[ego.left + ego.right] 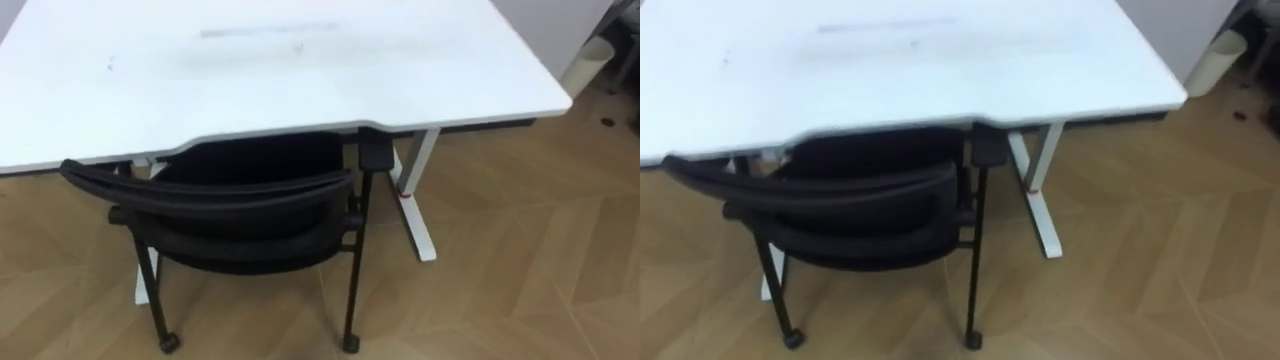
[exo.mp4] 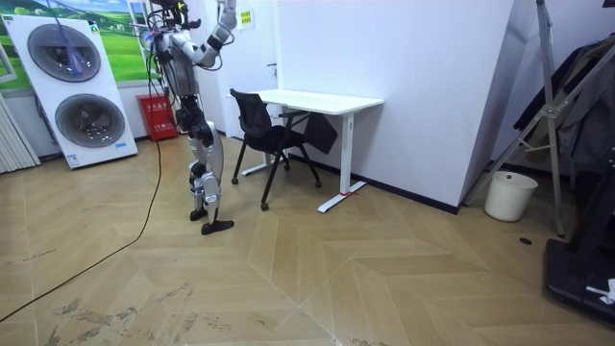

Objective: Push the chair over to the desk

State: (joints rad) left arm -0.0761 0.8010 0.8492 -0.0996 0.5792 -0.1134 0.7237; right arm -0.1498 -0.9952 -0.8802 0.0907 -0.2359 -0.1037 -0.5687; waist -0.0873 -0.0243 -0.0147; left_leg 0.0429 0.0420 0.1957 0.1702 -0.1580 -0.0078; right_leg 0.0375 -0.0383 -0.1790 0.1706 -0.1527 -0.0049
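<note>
Room view's left is where the robot is seen standing, just behind one black chair [image 2: 264, 130], whose seat is tucked partly under one white desk [image 2: 327, 99]. One hand [image 2: 228, 12] is raised high; whether it is released or clenched cannot be told. Two stacked washers [image 2: 60, 48] and one white bin [image 2: 509, 195] are counted. One yellow wall sign [image 2: 246, 16] is too small to be read.

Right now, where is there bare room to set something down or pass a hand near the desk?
The desk top is bare all across. The floor right of the desk leg, toward the bin, is open. Crowded: the near left edge, where the chair sits tucked under, its armrest close beneath the rim.
</note>
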